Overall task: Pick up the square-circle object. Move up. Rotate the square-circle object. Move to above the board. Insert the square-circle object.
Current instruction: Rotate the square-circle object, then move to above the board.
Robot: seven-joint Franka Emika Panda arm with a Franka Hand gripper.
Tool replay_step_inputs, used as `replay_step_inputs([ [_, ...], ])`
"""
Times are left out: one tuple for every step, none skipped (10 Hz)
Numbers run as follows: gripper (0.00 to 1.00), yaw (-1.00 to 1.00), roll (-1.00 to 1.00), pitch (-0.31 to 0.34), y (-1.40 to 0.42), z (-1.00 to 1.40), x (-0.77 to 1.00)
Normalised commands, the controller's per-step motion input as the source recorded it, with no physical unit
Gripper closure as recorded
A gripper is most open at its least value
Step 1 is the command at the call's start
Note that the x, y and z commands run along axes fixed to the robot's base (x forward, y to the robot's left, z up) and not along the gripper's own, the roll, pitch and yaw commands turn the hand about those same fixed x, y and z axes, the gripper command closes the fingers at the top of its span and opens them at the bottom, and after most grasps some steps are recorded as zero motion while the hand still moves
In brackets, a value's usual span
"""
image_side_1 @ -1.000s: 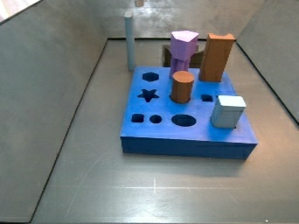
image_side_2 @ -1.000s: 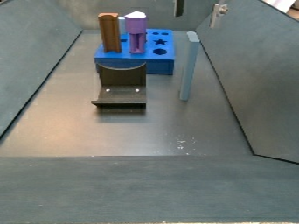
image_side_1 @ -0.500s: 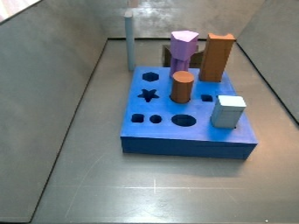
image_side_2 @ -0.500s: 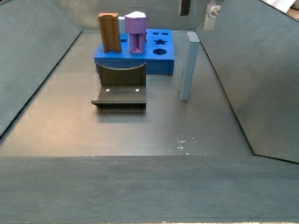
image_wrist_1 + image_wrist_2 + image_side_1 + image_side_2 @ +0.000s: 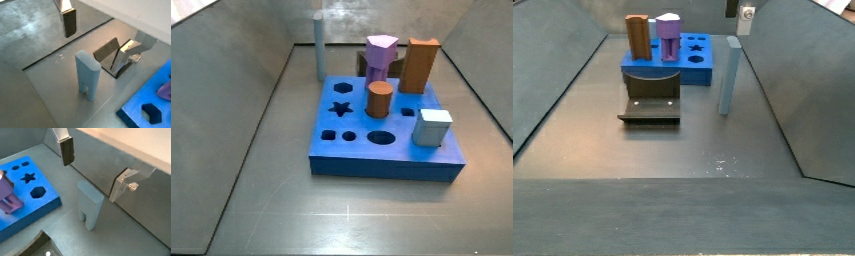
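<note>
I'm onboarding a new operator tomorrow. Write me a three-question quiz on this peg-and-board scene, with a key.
1. True or false: the tall slim pale grey-blue square-circle object stands upright on the floor beside the thick bright-blue board.
2. Is the gripper holding anything?
3. Which piece sits at a board corner: (a) short pale-blue cube block, (b) a red ball?

Key: 1. True. 2. No; its silver fingers are spread open above the peg, nothing between them. 3. (a).

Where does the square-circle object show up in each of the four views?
Wrist view: square-circle object upright, centre, below the open gripper.
Wrist view: centre, beside the board.
Side view: far back, behind the board.
Side view: right of the board.
Shared landmark: the board.
</note>
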Motion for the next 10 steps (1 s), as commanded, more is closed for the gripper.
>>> replay_step_inputs([
  [0.00,-0.19,-0.04,0.044,0.00,-1.00,0.00],
  [0.00,-0.12,-0.04,0.021,0.00,-1.00,0.02],
  [0.00,-0.09,-0.04,-0.002,0.00,-1.00,0.03],
  [0.00,-0.07,-0.04,-0.014,0.00,-1.00,0.03],
  [0.00,-0.06,-0.04,-0.036,0.01,-0.82,0.02],
  [0.00,-0.05,-0.04,-0.045,0.01,-0.66,0.01],
  [0.00,-0.05,-0.05,-0.052,0.01,-0.44,0.01],
  [0.00,-0.05,-0.05,-0.058,0.01,-0.29,0.01],
  [1.00,-0.05,-0.06,-0.054,0.00,0.00,0.00],
  [1.00,0.20,0.07,0.118,0.02,1.00,-0.09],
])
